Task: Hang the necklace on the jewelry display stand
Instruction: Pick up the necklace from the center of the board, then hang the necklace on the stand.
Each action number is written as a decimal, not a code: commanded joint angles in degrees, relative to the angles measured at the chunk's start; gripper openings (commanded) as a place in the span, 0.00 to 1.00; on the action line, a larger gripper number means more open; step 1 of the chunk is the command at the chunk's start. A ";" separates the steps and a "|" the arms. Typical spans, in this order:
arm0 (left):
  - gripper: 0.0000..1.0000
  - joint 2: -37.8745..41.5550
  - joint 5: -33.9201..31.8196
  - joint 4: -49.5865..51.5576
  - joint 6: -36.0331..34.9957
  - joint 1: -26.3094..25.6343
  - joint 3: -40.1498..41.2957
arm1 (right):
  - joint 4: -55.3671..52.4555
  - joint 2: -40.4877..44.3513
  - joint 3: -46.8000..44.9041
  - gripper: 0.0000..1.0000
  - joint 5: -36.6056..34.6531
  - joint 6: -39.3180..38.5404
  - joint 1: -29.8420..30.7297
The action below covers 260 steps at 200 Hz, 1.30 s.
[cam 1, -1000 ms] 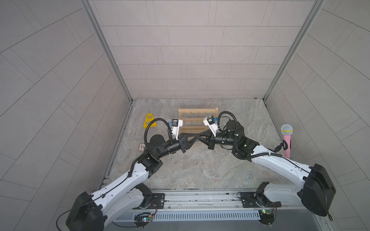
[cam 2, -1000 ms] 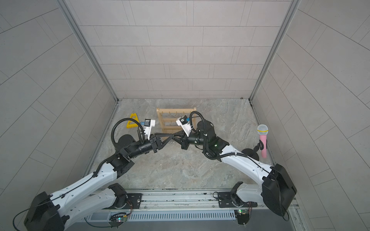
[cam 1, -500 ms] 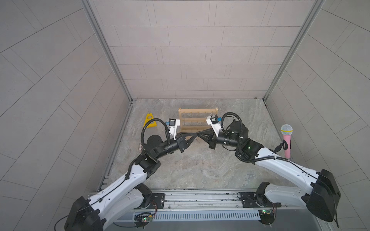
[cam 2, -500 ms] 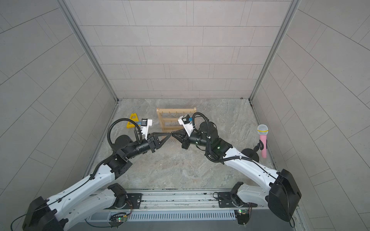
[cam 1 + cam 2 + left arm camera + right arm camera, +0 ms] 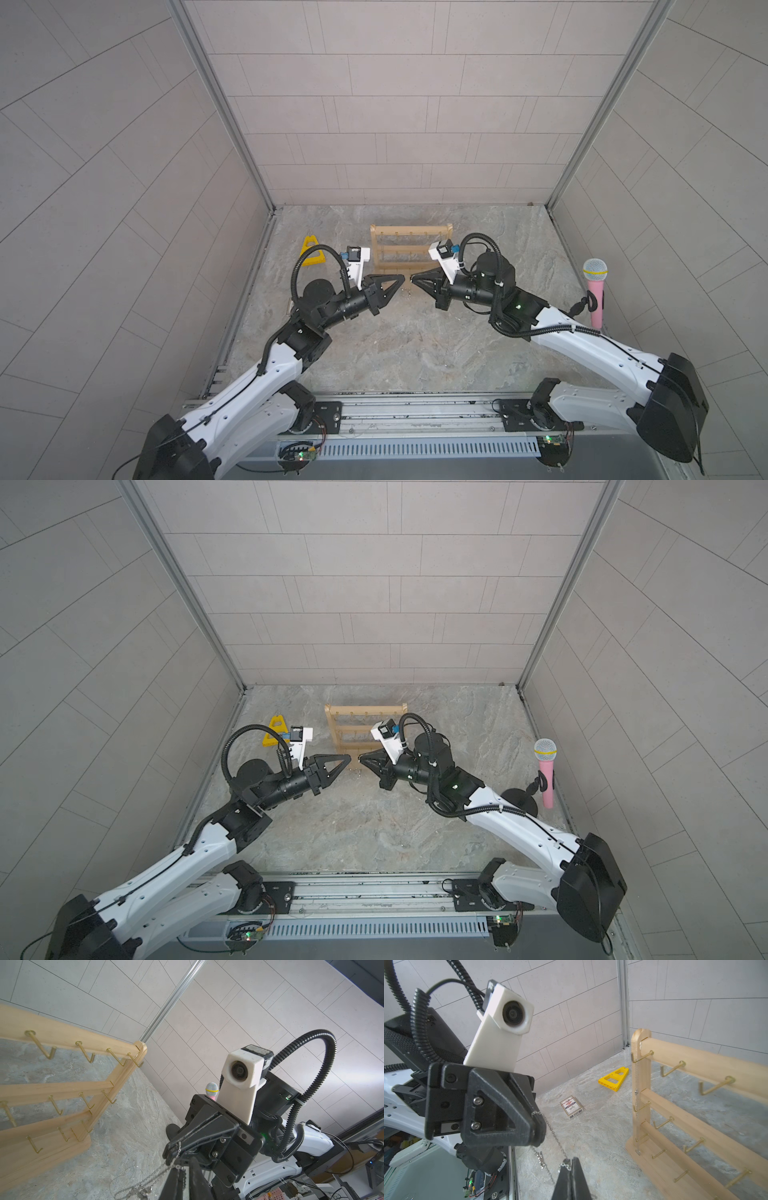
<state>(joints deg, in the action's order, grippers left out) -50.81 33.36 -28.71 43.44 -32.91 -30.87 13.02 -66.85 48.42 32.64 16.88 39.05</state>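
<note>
Necklace (image 5: 553,1136): fine silver chain, held off the table (image 5: 415,353) as a short span between the two claws, with slack seen dangling below it; whether the slack reaches the table cannot be told. The left claw (image 5: 538,1126) is pressed together on one end of the span. The right claw (image 5: 570,1164) is likewise pressed together, with the chain pinched at its very tip. In both top views the claw tips are pointed at each other, nearly touching, just in front of the jewelry display stand (image 5: 399,250). The stand is set upright towards the back of the table, and brass hooks are seen on all three bars. In the right wrist view a second thin chain (image 5: 636,1084) is noted hanging down one end of the stand. Further out, a yellow triangular frame (image 5: 311,252) lies flat on the left arm's side, and a card pack (image 5: 572,1110) lies nearer the front. A pink microphone (image 5: 595,299) is stood upright by the right wall.
</note>
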 commanded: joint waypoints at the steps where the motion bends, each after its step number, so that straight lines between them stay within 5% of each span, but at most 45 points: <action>1: 0.12 -1.01 0.38 -1.46 -0.78 0.65 -3.02 | -0.03 0.96 2.25 0.00 -0.75 -1.02 -1.30; 122: 0.11 -9.35 0.29 -5.68 -1.31 4.70 -11.85 | -13.53 -11.32 23.65 0.00 2.06 -12.88 -6.14; 260: 0.11 -15.98 0.63 -10.05 -0.26 7.07 -15.53 | -14.82 -21.16 35.13 0.00 7.35 -12.87 -11.38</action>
<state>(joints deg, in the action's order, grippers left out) -66.76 33.36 -35.35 43.00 -26.35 -44.47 -0.89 -86.91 81.25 37.98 5.74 28.14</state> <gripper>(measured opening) 0.112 0.054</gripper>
